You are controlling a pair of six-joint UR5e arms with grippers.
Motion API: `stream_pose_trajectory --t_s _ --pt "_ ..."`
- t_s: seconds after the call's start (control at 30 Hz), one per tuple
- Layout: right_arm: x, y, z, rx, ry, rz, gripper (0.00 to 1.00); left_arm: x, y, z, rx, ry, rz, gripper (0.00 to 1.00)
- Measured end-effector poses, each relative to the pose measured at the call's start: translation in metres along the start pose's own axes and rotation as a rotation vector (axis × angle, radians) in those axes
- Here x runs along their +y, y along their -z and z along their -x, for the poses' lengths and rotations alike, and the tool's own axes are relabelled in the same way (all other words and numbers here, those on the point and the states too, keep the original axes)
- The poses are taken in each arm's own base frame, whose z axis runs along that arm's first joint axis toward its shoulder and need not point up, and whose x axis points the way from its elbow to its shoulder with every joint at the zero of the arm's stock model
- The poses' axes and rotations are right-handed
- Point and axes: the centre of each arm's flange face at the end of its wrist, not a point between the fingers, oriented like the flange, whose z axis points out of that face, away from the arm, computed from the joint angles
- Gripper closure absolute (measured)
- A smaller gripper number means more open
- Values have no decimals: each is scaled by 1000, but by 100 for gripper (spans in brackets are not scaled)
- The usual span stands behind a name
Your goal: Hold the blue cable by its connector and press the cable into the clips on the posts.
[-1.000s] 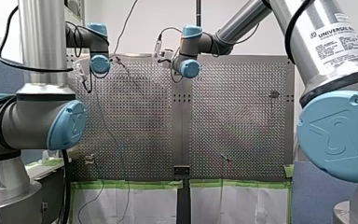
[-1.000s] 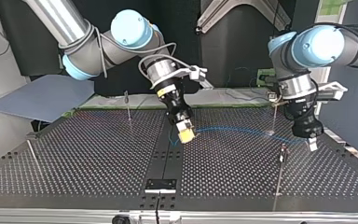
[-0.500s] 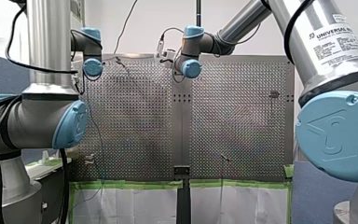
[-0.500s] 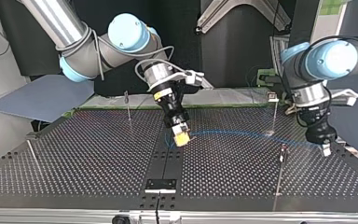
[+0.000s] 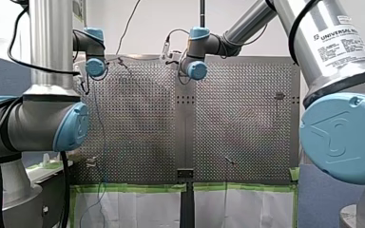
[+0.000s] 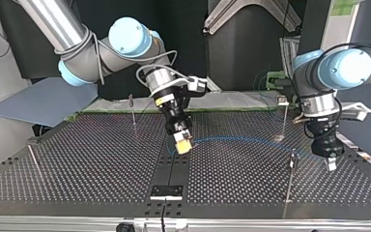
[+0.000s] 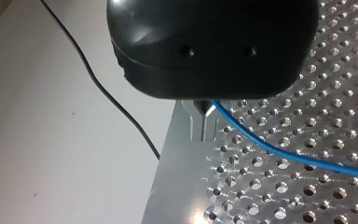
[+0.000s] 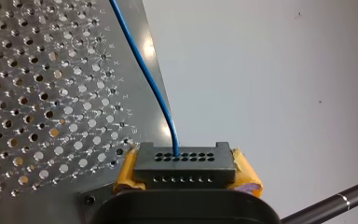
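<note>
A dark grey perforated connector is being pinched between my right gripper's yellow-padded fingers; the thin blue cable is being pinched between my left gripper's.

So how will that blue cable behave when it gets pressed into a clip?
Probably floppy: the blue cable runs in a curve between my right tool and my left tool. Likely light, being thin. Its connector looks rigid, a firmer hold.

I see the blue cable arcing over the perforated table from between my right gripper jaws to my left gripper jaws, thin post just beside those.
</note>
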Motion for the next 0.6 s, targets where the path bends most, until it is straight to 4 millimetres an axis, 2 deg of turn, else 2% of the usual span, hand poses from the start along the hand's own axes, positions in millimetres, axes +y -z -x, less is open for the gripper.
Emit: stream_pose_trajectory --t_s 0.33,0.6 --pt "13 -1 2 -4 7 19 100 2 -10 -15 31 -1 0 100" --pt "28 -3 13 -13 11 42 100 -6 -22 -3 -17 39 -23 100"
